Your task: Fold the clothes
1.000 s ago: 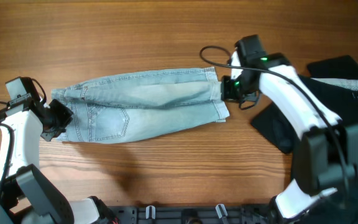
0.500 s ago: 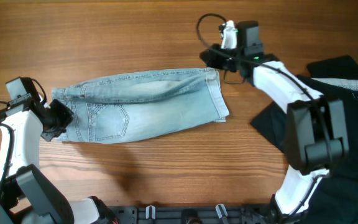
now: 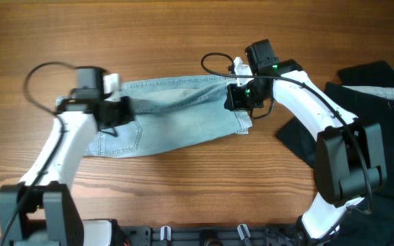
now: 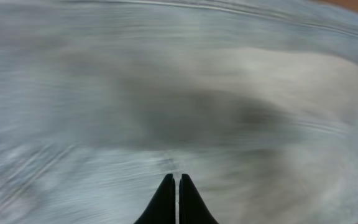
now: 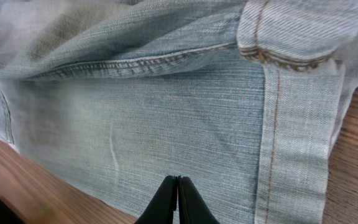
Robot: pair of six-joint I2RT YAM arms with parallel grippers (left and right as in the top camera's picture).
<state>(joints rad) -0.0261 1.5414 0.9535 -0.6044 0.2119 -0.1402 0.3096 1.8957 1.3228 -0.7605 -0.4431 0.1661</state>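
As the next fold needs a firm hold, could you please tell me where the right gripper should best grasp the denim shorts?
Probably the cuffed hem at the right end of the denim shorts, approached from the right. That cuff is a thick doubled band whose edge lies exposed on the wooden table, and the right gripper, shut, is close by.
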